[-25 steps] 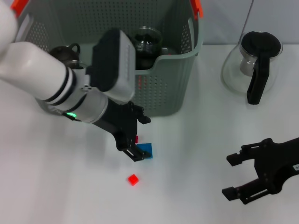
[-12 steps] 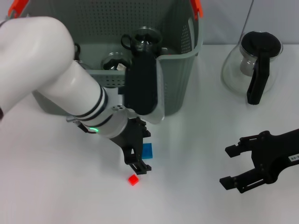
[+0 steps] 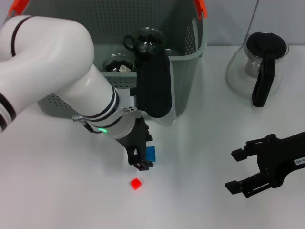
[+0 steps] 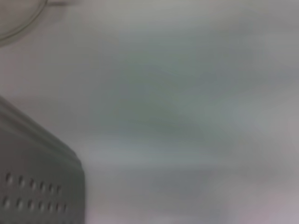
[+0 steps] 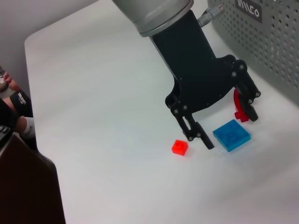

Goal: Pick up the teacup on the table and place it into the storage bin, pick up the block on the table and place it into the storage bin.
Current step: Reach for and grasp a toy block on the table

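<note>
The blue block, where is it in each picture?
Head view: blue block on the table, right beside the left end effector.
Left wrist view: not in it.
Right wrist view: blue block between the left end effector's open fingers.
Shared landmark: small red block.

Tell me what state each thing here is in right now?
left gripper: open, straddling the blue block
blue block: flat on the table, not lifted
small red block: lying free
storage bin: upright, dark glassware inside
glass jug: upright, lid on
right gripper: open, empty
</note>
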